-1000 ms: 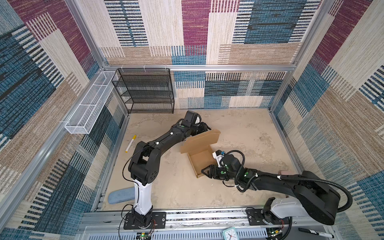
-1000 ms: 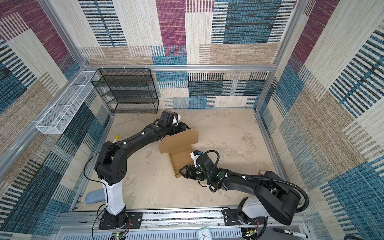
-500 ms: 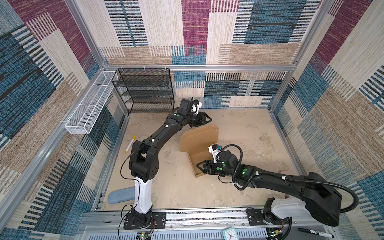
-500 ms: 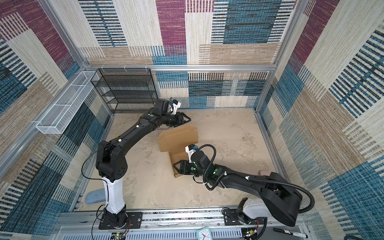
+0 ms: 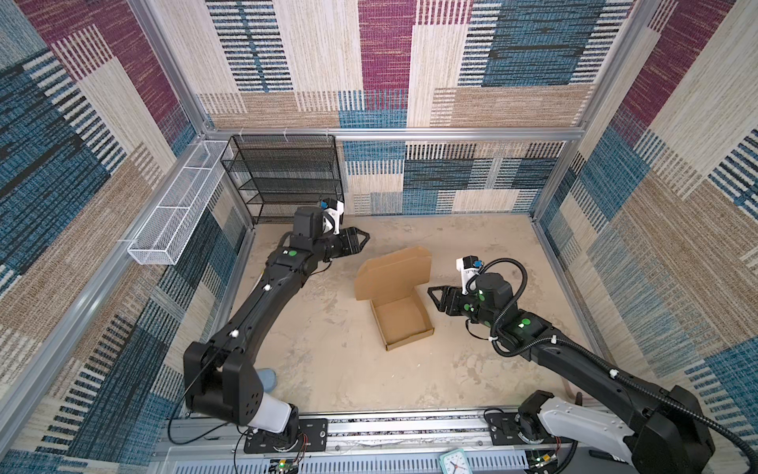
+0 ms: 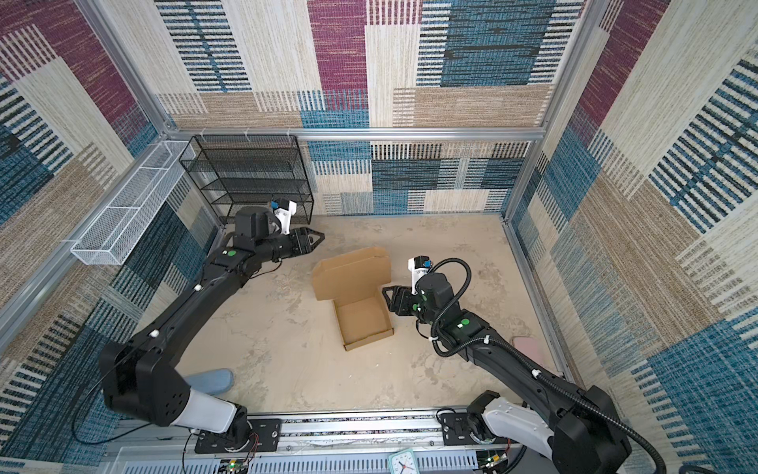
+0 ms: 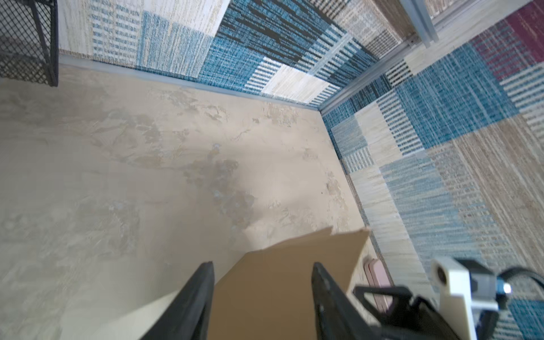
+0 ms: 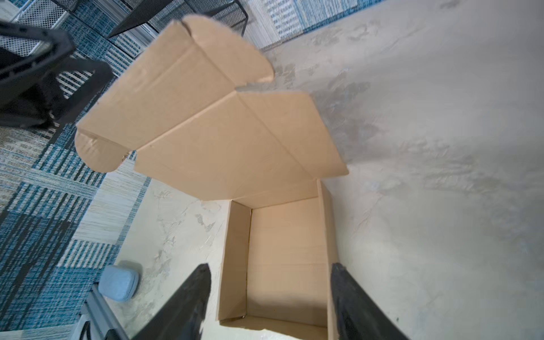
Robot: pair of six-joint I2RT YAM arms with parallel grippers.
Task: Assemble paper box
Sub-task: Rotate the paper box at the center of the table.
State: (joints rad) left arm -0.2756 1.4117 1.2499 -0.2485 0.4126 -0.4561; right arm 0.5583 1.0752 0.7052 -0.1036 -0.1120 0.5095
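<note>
Claws first: the left claw (image 5: 361, 237) (image 6: 318, 237) hangs above the floor with its jaws parted and nothing between them. In its wrist view the fingers (image 7: 203, 282) stand well apart, with only cardboard and floor showing beyond them. The box (image 5: 402, 322) (image 6: 363, 322) sits ahead of and below this claw, apart from it. The raised lid (image 5: 393, 275) (image 7: 294, 250) is the part nearest to it.

The right claw (image 5: 431, 292) (image 6: 386, 291) is also spread and holds nothing. It points at the box from the opposite side. Its tips are well above and clear of the far right corner of the tray (image 8: 285, 241), where the lid is hinged. They do not touch the cardboard.

The tray lies flat on the floor, open side up, between the two claws and closer to the right one. It is about square. Its free front edge points away from the left claw, toward the arm bases, turned a little toward the right arm. The lid stands up from the opposite edge. Its long axis runs across, roughly from one claw toward the other, with a rounded tab (image 8: 94, 150) at each end.

Behind the left claw stands a black rack (image 5: 287, 176). A blue pad (image 8: 117, 282) lies on the floor by the left arm's base.
</note>
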